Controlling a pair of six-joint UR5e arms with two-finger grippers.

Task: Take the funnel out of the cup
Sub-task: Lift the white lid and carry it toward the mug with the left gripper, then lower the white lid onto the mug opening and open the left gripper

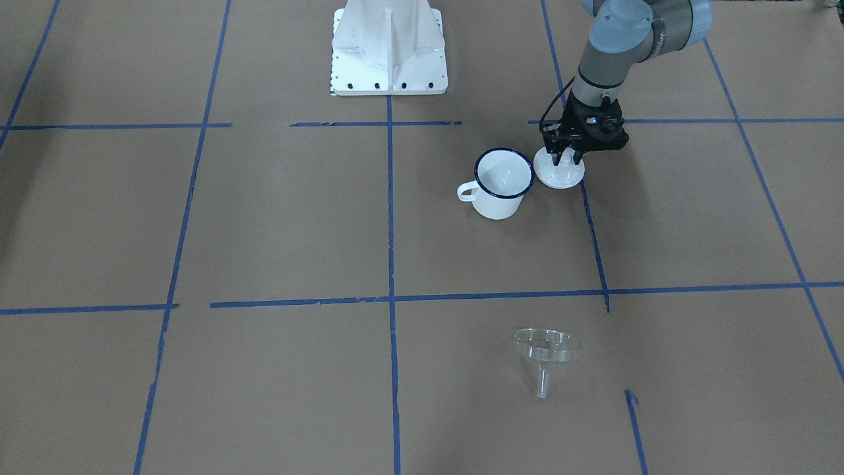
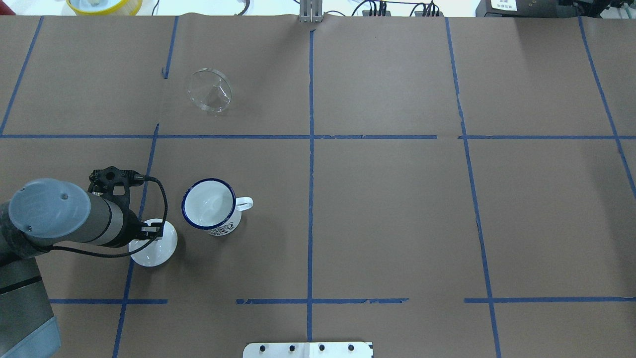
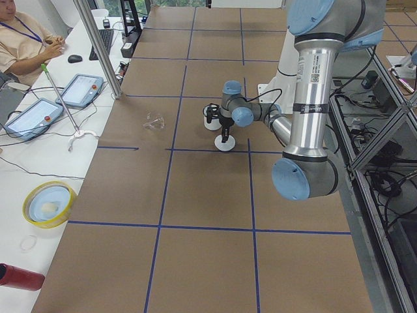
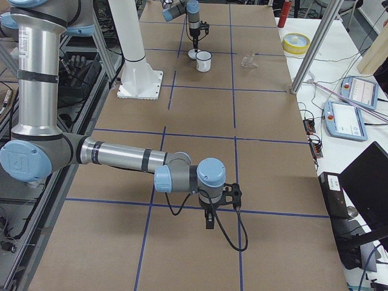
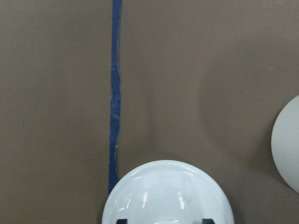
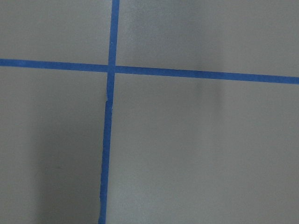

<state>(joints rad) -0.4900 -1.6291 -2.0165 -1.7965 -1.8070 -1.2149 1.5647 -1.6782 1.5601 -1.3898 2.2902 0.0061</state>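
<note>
The clear funnel (image 1: pixel 547 349) lies on its side on the brown table, far from the cup and on the operators' side; it also shows in the overhead view (image 2: pixel 209 90). The cup (image 1: pixel 502 181), a white mug with a dark blue rim, stands upright and empty (image 2: pixel 211 206). My left gripper (image 1: pixel 566 158) points down over a white round lid (image 1: pixel 560 177) that rests on the table beside the cup. In the left wrist view its fingertips (image 5: pixel 121 221) stand apart either side of the lid's middle (image 5: pixel 168 191). My right gripper (image 4: pixel 209 221) hangs over bare table far away; I cannot tell whether it is open.
The robot's white base (image 1: pixel 389 53) stands at the table's robot side. Blue tape lines (image 1: pixel 390 218) divide the brown table cover. The cup's edge (image 5: pixel 289 144) shows at the right of the left wrist view. The right wrist view shows only a tape crossing (image 6: pixel 111 69).
</note>
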